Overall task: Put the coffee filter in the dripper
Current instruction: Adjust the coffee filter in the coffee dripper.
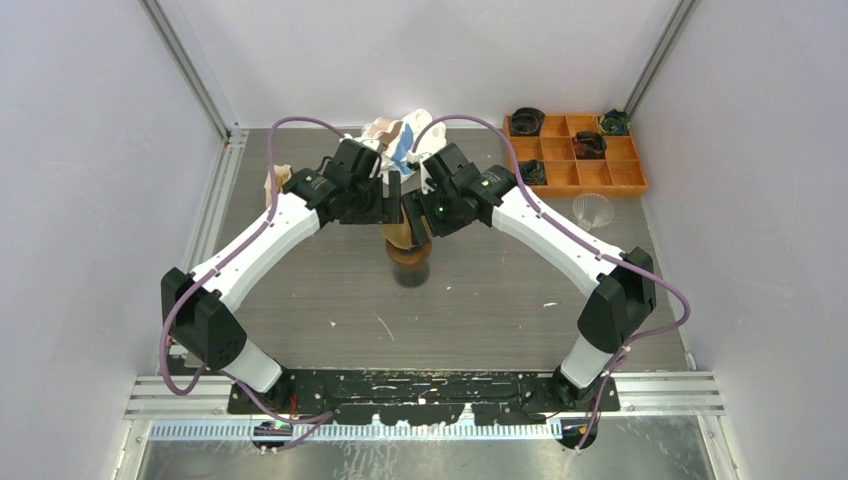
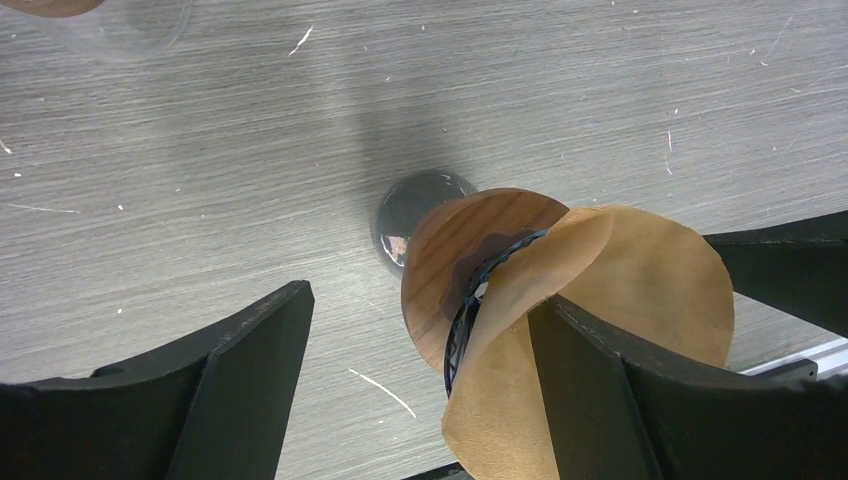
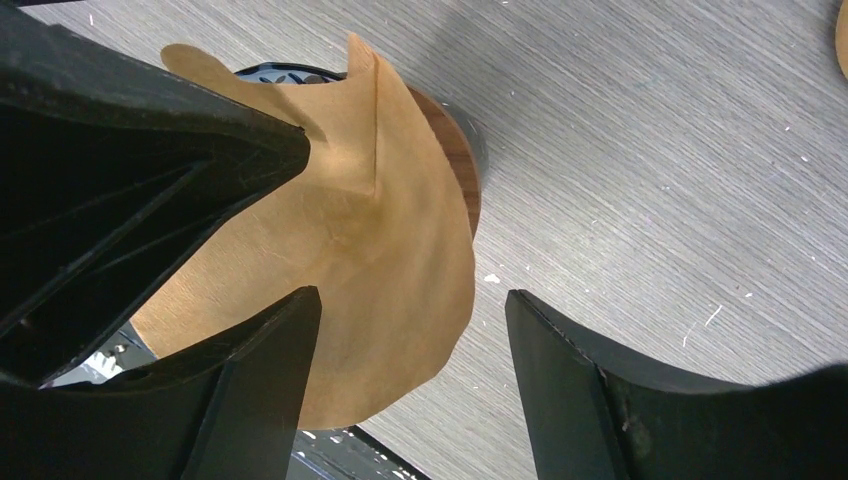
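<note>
orange compartment tray (image 1: pixel 620 178) holding dark items (image 1: pixel 590 145) far right, crumpled packaging (image 1: pixel 398 135) at back.

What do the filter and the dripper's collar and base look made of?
Coffee filter: thin unbleached-looking brown paper, matte, creased seam, edges curling.
Dripper collar: wood, by its visible grain, smooth finish.
Dripper base: dark, glossy, showing reflections; glass or polished metal, cannot tell which.
</note>
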